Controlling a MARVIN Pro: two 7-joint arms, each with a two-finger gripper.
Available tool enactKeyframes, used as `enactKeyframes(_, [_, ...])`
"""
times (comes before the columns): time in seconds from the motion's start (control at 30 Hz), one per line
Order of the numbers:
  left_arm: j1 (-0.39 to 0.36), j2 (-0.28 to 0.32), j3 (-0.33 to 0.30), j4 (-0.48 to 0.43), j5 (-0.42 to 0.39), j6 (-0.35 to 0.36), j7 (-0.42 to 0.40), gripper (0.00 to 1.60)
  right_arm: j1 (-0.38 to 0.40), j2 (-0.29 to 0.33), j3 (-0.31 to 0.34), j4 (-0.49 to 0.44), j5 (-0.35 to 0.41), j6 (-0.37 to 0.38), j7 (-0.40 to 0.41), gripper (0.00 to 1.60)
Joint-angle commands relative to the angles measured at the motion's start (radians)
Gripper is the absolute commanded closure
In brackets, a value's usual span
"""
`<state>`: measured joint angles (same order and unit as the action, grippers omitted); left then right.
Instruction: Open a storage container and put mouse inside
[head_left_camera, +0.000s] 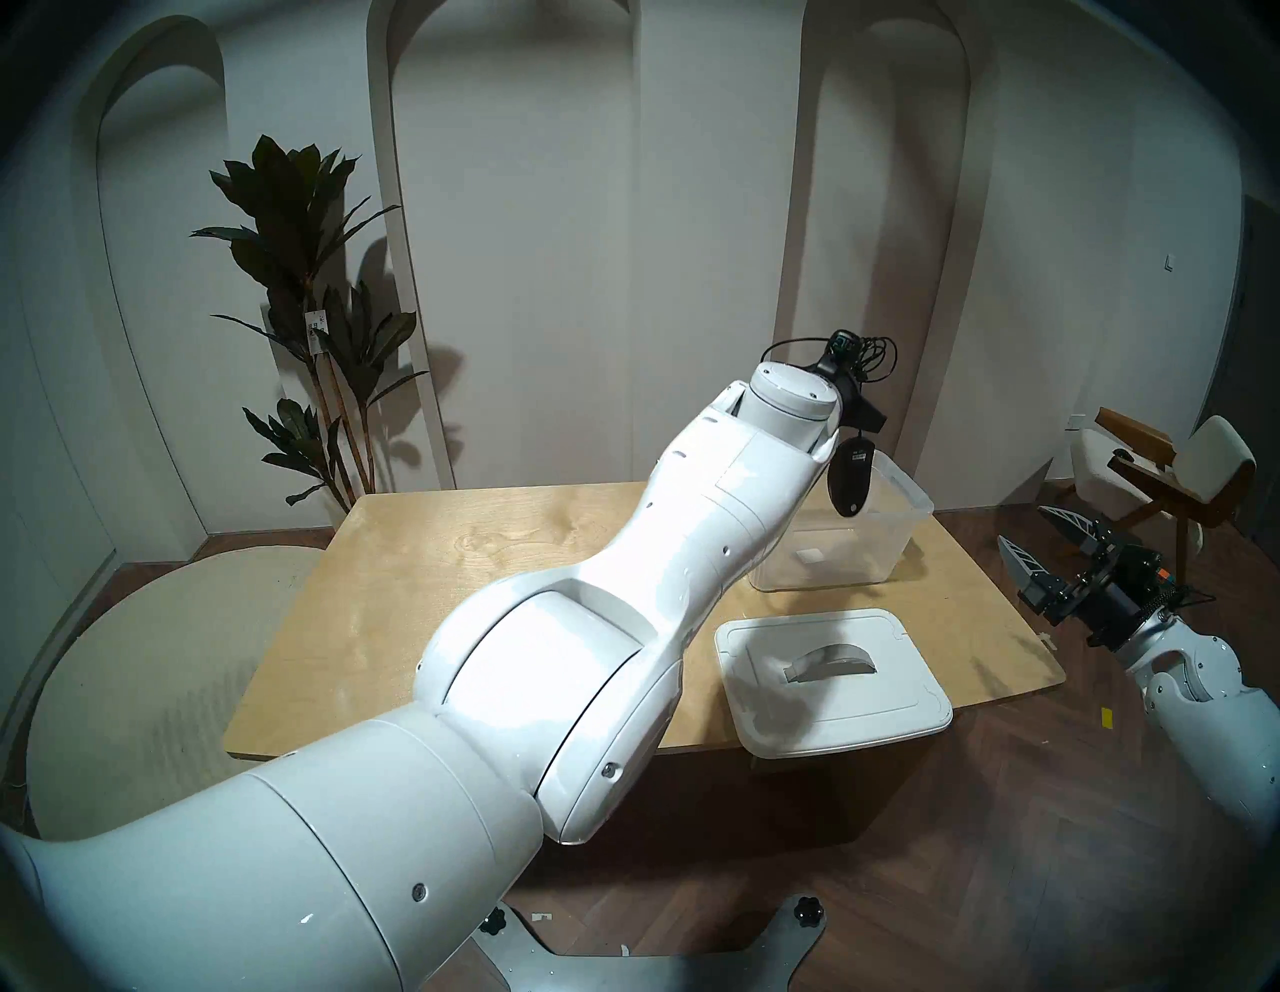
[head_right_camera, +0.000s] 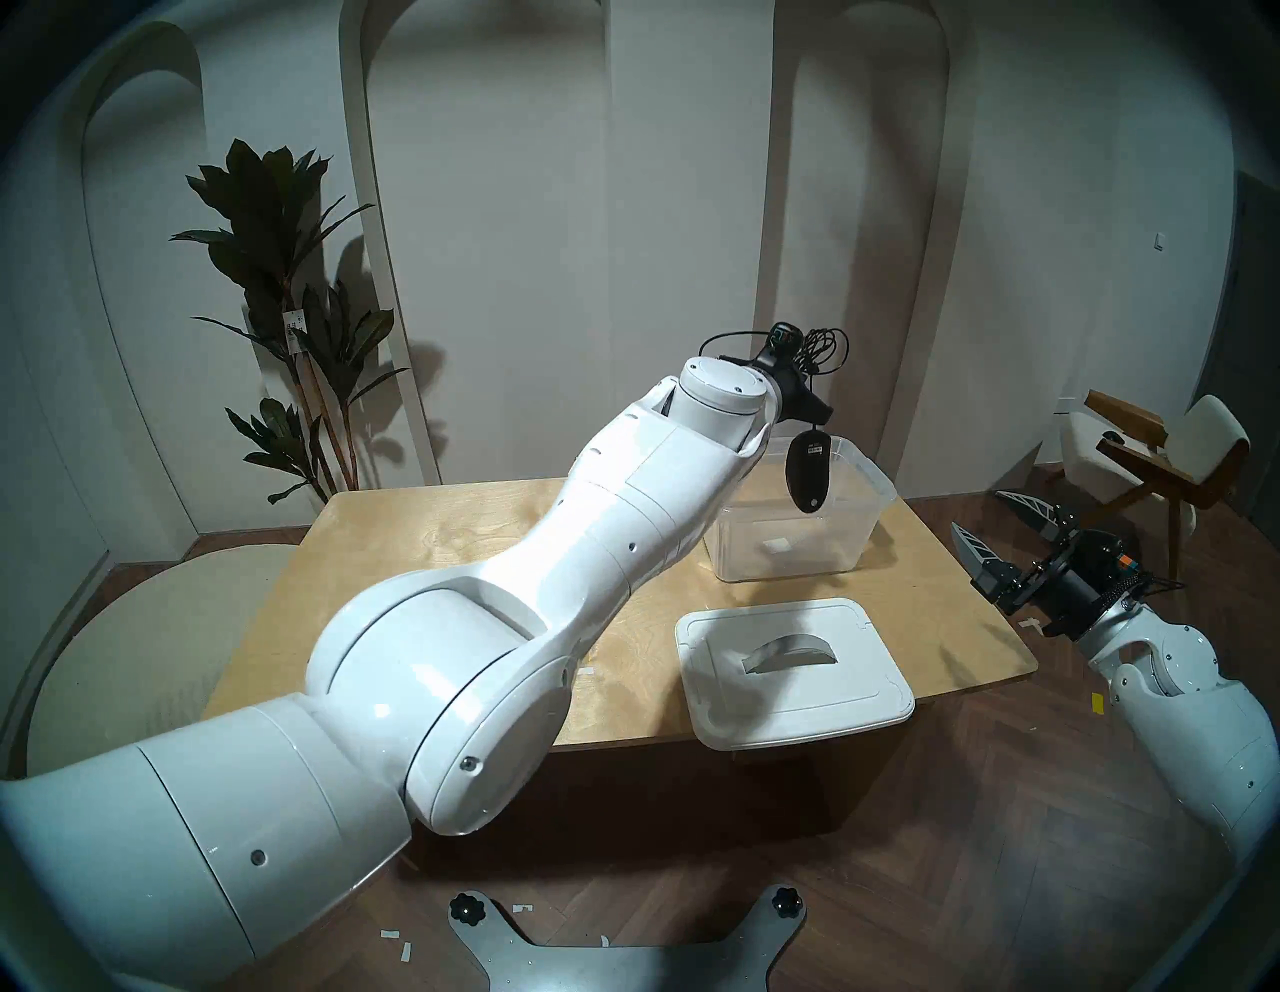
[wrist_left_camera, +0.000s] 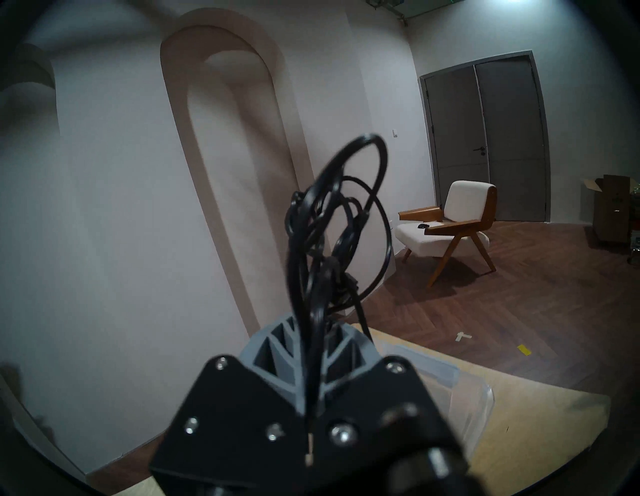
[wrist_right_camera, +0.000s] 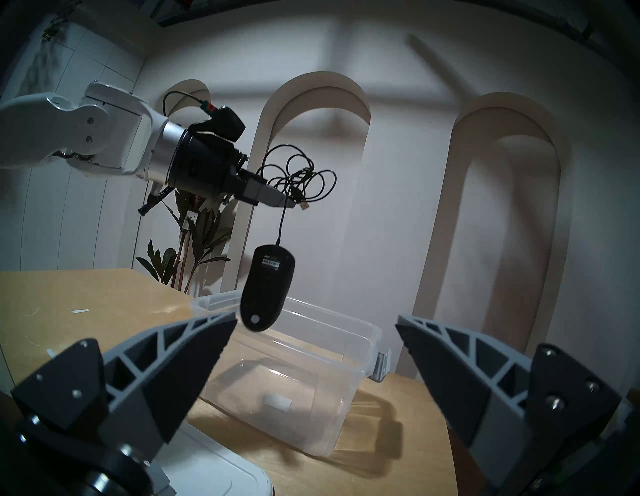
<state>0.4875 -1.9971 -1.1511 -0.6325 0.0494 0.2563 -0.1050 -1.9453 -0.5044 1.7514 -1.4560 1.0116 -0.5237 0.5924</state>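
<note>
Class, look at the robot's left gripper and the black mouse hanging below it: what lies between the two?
Only the mouse's thin black cord, pinched in the left gripper, runs down to the mouse; the right wrist view shows it best.

Furnished living-room-style interior, staged like a show home. White walls carry tall arched niches (head_left_camera: 512, 208); the floor is dark herringbone wood (wrist_left_camera: 519, 304). A potted plant (head_left_camera: 312, 312) still bears a tag, a cushioned wooden armchair (wrist_left_camera: 450, 225) sits in front of grey double doors (wrist_left_camera: 485, 138), and a pale wooden worktop (head_left_camera: 429, 575) stands centrally.
</note>
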Motion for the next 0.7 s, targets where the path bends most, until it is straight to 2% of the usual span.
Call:
enactKeyframes(0.0, [-0.111,-0.01,-0.005,0.027,-0.015,-0.022,0.012,1.6,0.008,0.006,0.011,-0.003,0.002,-0.004,0.0,0.0])
enactKeyframes(0.23, [-0.105,-0.01,-0.015,0.11,-0.031,-0.034,0.028,1.6,0.008,0.006,0.009,-0.003,0.002,-0.004,0.0,0.0])
enactKeyframes(0.47, [-0.083,-0.01,0.002,0.187,-0.037,-0.044,0.047,1.6,0.009,0.005,0.007,-0.002,0.001,-0.003,-0.001,0.0])
enactKeyframes(0.5, [-0.082,-0.01,0.005,0.198,-0.038,-0.045,0.05,1.52,0.009,0.005,0.007,-0.002,0.001,-0.003,-0.001,0.0])
enactKeyframes(0.53, [-0.08,-0.01,0.004,0.207,-0.041,-0.044,0.051,1.12,0.009,0.005,0.006,-0.002,0.001,-0.003,-0.001,0.0])
enactKeyframes(0.57, [-0.078,-0.01,0.004,0.214,-0.042,-0.043,0.054,0.0,0.009,0.005,0.006,-0.002,0.001,-0.003,-0.001,0.0])
enactKeyframes(0.67, [-0.081,-0.01,0.013,0.242,-0.045,-0.044,0.061,0.0,0.009,0.005,0.005,-0.001,0.001,-0.003,-0.002,0.0])
